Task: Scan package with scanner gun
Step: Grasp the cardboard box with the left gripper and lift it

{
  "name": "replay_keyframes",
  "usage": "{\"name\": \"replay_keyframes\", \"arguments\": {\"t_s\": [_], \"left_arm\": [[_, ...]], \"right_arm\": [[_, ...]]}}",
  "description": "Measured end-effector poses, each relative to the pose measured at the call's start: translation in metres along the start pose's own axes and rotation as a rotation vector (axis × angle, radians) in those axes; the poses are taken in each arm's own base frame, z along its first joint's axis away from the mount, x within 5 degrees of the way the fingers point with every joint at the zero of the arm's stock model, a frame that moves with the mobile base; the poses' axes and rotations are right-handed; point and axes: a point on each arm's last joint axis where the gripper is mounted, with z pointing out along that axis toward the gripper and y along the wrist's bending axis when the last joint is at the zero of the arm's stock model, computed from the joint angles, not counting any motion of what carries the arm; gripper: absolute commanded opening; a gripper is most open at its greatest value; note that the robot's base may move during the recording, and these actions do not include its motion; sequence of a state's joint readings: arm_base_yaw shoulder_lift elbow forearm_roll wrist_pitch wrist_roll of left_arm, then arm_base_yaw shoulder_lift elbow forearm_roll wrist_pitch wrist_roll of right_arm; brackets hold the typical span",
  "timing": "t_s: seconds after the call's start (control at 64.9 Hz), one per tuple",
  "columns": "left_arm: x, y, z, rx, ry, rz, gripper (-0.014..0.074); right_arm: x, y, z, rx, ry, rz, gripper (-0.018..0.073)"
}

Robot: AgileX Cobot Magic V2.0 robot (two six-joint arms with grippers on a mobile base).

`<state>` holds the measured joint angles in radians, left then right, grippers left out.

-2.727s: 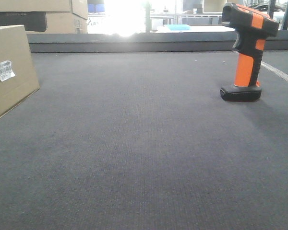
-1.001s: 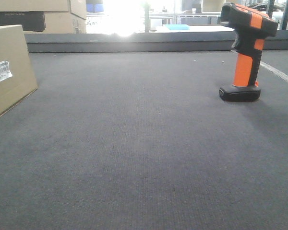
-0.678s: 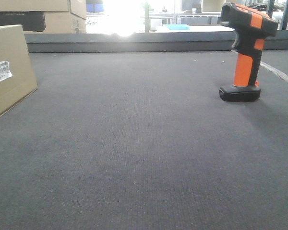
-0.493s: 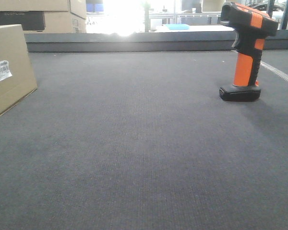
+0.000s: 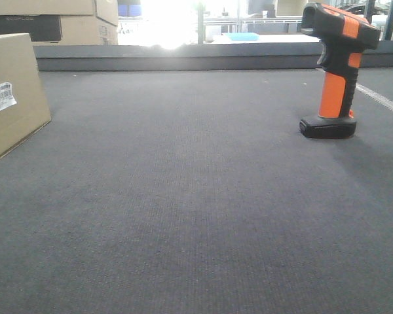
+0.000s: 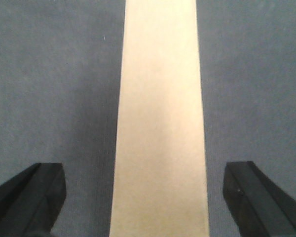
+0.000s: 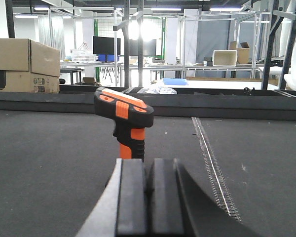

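left gripper [image 6: 144, 195] spread wide, holding nothing; package [image 6: 160, 123] sits btwn its fingers [image 6: 29, 197] w/ a gap each side, not gripped yet. right gripper [image 7: 149, 192] pressed together, empty; scanner gun [image 7: 124, 116] stands upright just ahead of its fingertips, untouched. imo barely started: grabbing the scanner gun, aiming at the package & scanning all remain.

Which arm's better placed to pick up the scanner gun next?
Right. The right pincer, shut, faces the upright scanner gun dead ahead; the left pincer hangs open over the package.
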<state>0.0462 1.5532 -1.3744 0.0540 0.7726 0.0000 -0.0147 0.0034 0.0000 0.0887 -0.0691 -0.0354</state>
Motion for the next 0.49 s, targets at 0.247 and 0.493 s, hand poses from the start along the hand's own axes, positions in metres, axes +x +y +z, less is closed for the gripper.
{"name": "replay_keyframes", "arguments": {"t_s": [0.247,0.493], "left_arm": [[0.01,-0.003,0.024,0.006,0.118,0.004,0.054],[0.015,-0.003,0.039,0.008,0.181,0.005,0.0479]], "right_arm": [[0.0,0.0,0.0,0.0,0.0,0.0,-0.0162],[0.0,0.0,0.0,0.0,0.0,0.0,-0.0162]]}}
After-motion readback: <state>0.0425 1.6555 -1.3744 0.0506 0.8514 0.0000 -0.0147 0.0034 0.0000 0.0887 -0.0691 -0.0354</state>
